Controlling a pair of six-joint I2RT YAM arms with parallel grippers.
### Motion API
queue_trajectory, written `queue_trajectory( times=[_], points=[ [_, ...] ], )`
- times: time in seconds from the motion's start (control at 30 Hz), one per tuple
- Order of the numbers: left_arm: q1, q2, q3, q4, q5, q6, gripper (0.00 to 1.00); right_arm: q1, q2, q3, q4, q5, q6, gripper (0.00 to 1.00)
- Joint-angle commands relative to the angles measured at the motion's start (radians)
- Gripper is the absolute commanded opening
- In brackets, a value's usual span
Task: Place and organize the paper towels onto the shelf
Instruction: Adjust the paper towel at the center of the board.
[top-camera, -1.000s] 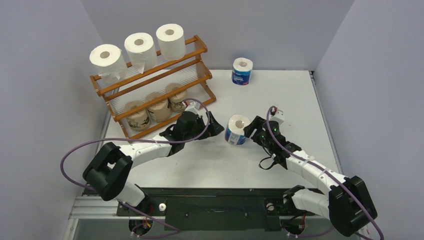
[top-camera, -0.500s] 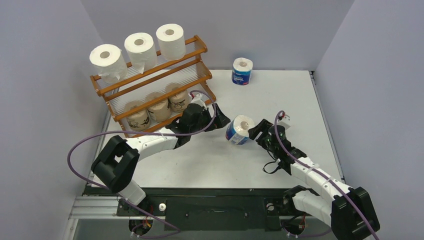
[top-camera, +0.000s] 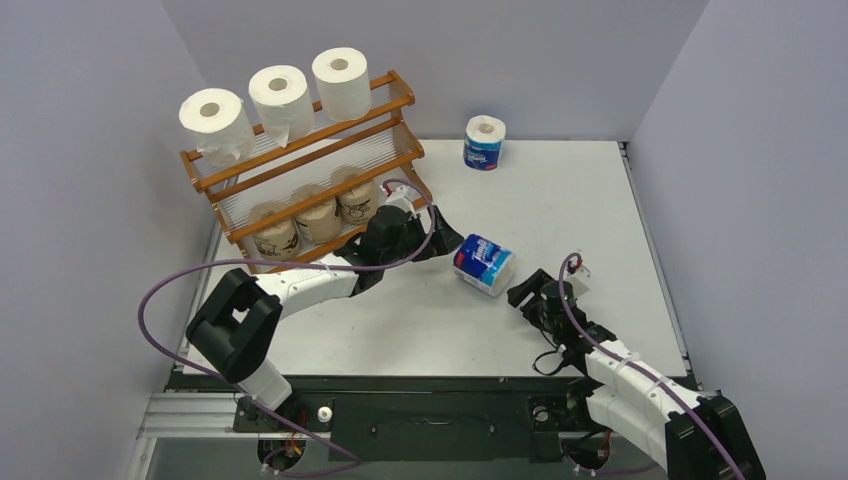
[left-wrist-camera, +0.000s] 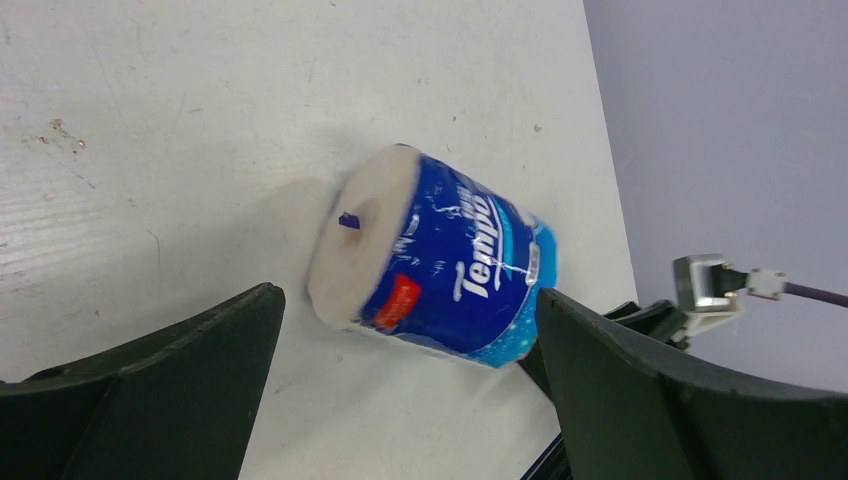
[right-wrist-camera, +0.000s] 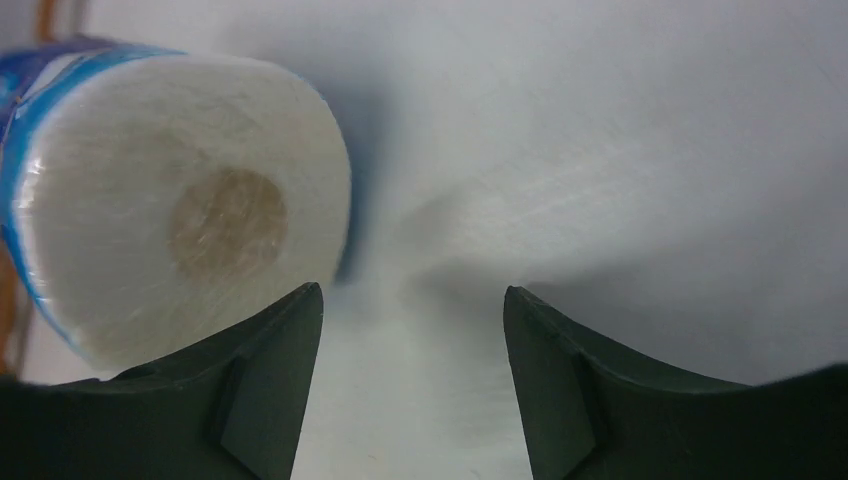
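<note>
A blue-and-white roll (top-camera: 484, 264) lies on its side on the table between my two grippers; it also shows in the left wrist view (left-wrist-camera: 435, 260) and the right wrist view (right-wrist-camera: 165, 205). My left gripper (top-camera: 440, 240) is open and empty, just left of this roll. My right gripper (top-camera: 528, 295) is open and empty, a little to the roll's right. A second blue-and-white roll (top-camera: 485, 142) stands upright at the back. The wooden shelf (top-camera: 400, 95) holds three white rolls (top-camera: 280, 95) on top and three brown rolls (top-camera: 315, 215) on the bottom tier.
Grey walls close in the table on the left, back and right. A purple cable (top-camera: 150, 300) loops off the left arm. The table's right edge (top-camera: 640, 220) runs beside the right arm.
My right gripper has drawn back from the blue-and-white roll toward the near right. The roll has tipped over onto its side. My left gripper moved a little back and up.
</note>
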Motion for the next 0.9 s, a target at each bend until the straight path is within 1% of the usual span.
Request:
queue_trajectory(
  times=[0.0,0.17,0.33,0.43,0.5,0.6,0.73,0.87],
  points=[
    [-0.017,0.027,0.022,0.06,0.032,0.004,0.96,-0.001,-0.022,-0.075,-0.157,0.023,0.05,0.62],
    [-0.021,0.035,0.021,0.068,0.037,0.0,0.96,0.0,-0.13,-0.065,-0.232,0.049,0.048,0.63],
    [-0.018,0.027,0.016,0.078,0.037,-0.002,0.96,0.0,-0.246,0.002,-0.337,0.087,0.024,0.65],
    [0.001,0.019,0.016,0.092,0.047,-0.01,0.96,-0.001,-0.335,0.031,-0.325,0.069,0.005,0.69],
    [0.025,0.025,0.017,0.114,0.076,-0.031,0.96,-0.003,-0.354,0.052,-0.294,0.04,-0.009,0.73],
    [0.074,0.052,0.029,0.176,0.178,-0.069,0.96,-0.009,-0.324,0.079,-0.219,-0.018,-0.012,0.76],
    [0.1,0.137,0.096,0.176,0.302,-0.064,0.96,-0.015,-0.234,0.092,-0.124,-0.077,0.004,0.78],
    [0.096,0.198,0.14,0.185,0.344,-0.041,0.96,-0.036,-0.161,0.115,-0.083,-0.084,-0.029,0.78]
  ],
)
